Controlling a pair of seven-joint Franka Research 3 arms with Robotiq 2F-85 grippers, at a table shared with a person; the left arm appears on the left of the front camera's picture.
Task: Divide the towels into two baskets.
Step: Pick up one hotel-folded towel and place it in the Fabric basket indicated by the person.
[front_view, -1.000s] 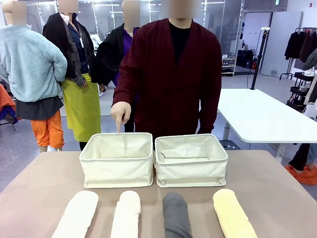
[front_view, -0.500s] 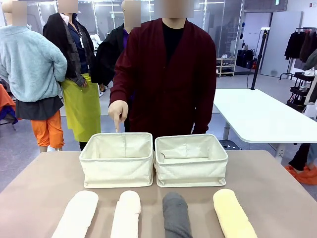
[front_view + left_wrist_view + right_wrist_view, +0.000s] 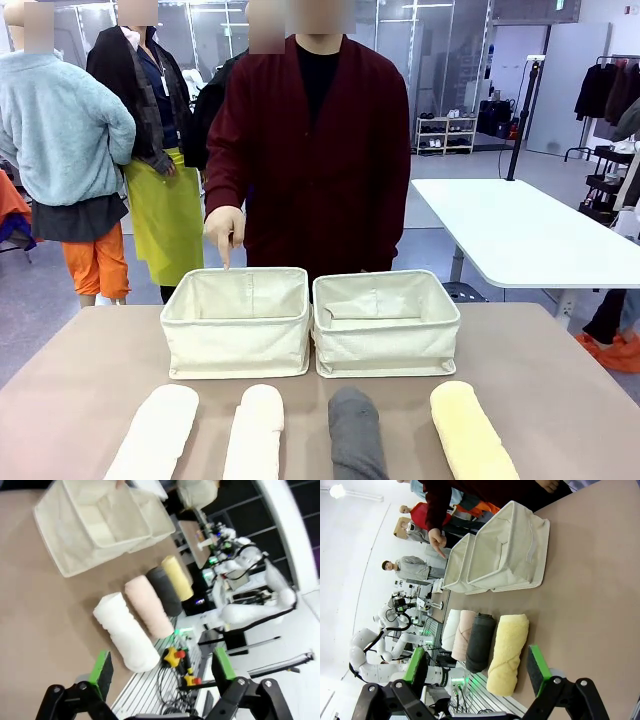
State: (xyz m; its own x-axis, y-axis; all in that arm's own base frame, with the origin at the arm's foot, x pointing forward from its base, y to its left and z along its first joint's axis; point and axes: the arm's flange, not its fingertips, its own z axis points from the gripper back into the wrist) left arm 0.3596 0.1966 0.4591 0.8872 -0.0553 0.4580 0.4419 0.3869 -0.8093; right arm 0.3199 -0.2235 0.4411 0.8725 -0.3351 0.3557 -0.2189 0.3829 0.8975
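Setting: an indoor robotics laboratory in an open hall. Indicators:
- A brown bench (image 3: 560,370) with yellow emergency-stop boxes (image 3: 173,656) and cabling (image 3: 165,682) at its near edge.
- A white table (image 3: 520,240) standing on a grey floor (image 3: 40,300).
- Glass partition walls (image 3: 440,55) behind.
- A shelving unit (image 3: 443,135) against the glass.
- A garment rack (image 3: 605,90) with dark clothing at the far right.

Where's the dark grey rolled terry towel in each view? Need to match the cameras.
Front view: dark grey rolled terry towel at the bottom edge, just right of centre, third roll from the left.
Left wrist view: centre, next to the cream roll.
Right wrist view: lower middle, third in the row.
Shared landmark: pale yellow rolled towel beside it, at the row's end.
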